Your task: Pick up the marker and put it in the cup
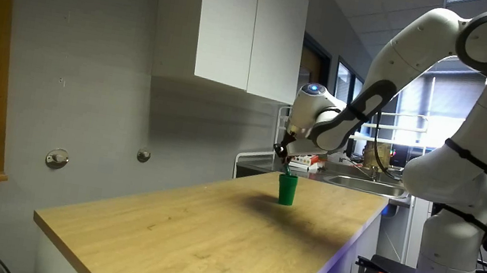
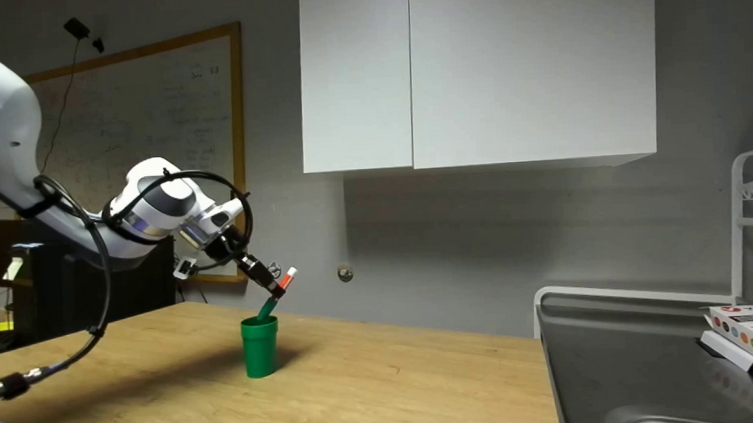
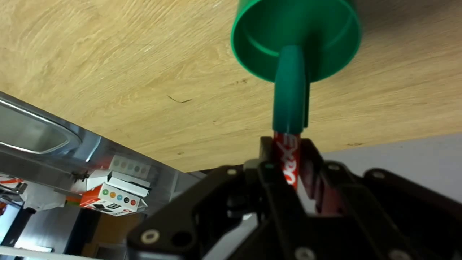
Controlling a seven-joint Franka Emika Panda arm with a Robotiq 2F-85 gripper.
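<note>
tool (image 3: pixel 287 148) pinches marker (image 3: pixel 288 124) by its red barrel; marker tilted, green cap (image 3: pixel 291 86) down at the mouth of the cup (image 2: pixel 260 348), white end up; can't tell if cap touches the rim; cup upright on wood surface (image 1: pixel 188 235)

The wrist view's top crops the cup (image 3: pixel 265 34); jaws partly hide the marker (image 3: pixel 288 97).
</note>
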